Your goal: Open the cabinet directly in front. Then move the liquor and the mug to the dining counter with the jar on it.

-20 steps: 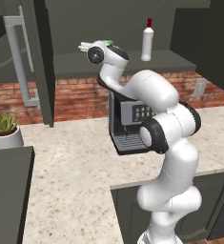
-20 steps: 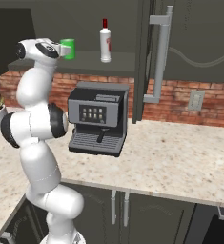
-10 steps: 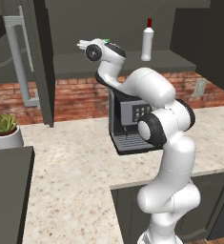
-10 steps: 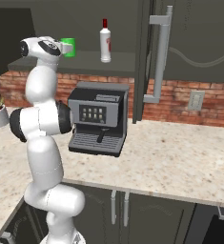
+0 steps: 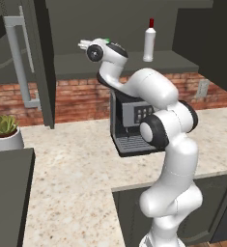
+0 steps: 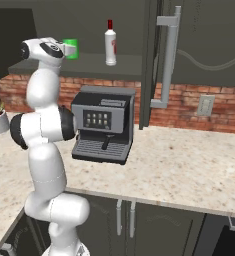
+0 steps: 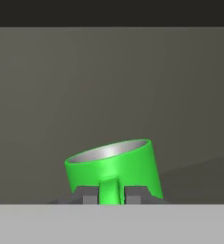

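Cabinet doors stand open; we find the hand clenched on the mug handle, liquor at upper centre, neither delivered.

bright green mug, white bottle — red cap, dark grey cabinet

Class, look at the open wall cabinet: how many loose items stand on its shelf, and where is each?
2. The liquor stands upright toward the shelf's right. The mug is to its left, with the hand closed on its handle. Others may be hidden behind the doors.
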